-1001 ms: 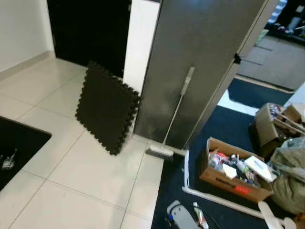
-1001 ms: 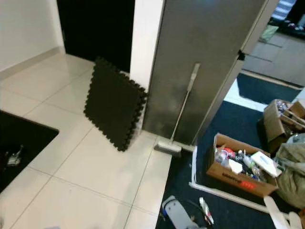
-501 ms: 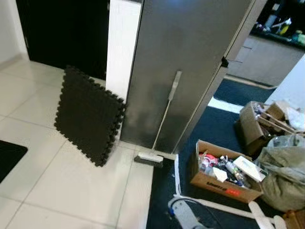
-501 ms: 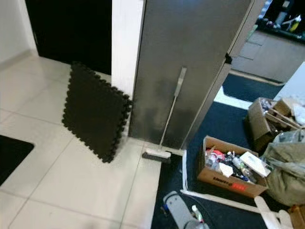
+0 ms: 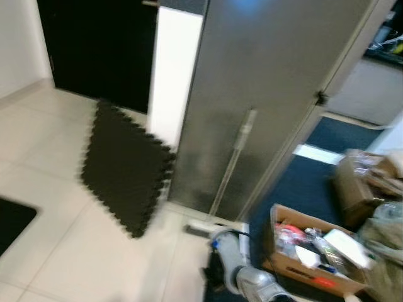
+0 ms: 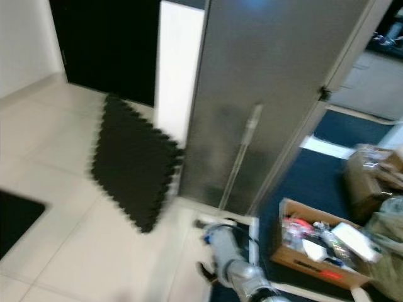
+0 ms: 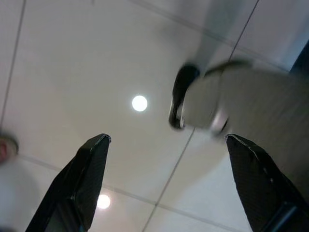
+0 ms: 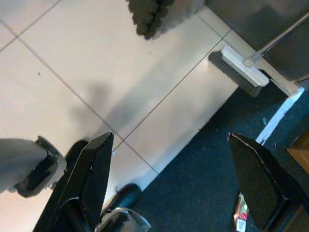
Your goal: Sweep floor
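Note:
A broom leans on a tall grey panel [image 5: 264, 94], its pale handle [image 5: 234, 162] upright and its grey head [image 5: 203, 228] on the white tile floor [image 5: 94, 251]. The right wrist view also has the broom head [image 8: 240, 68], at the line where tile meets dark blue carpet [image 8: 207, 183]. My right arm [image 5: 244, 280] reaches forward low, a short way before the broom head. Its gripper [image 8: 174, 193] is open with nothing between the fingers. My left gripper [image 7: 169, 193] is open too, over bare tile. The head views are blurred.
A black foam mat [image 5: 126, 170] leans on a white pillar [image 5: 176, 69] left of the broom. A cardboard box [image 5: 315, 251] of clutter and more boxes [image 5: 362, 182] stand on the carpet at right. A black floor mat [image 5: 9, 220] lies far left. My grey right arm [image 7: 231, 111] crosses the left wrist view.
The camera has moved and the picture has blurred and shifted. My right arm has risen further into view, closer to the broom head. The broom itself has stayed leaning in place.

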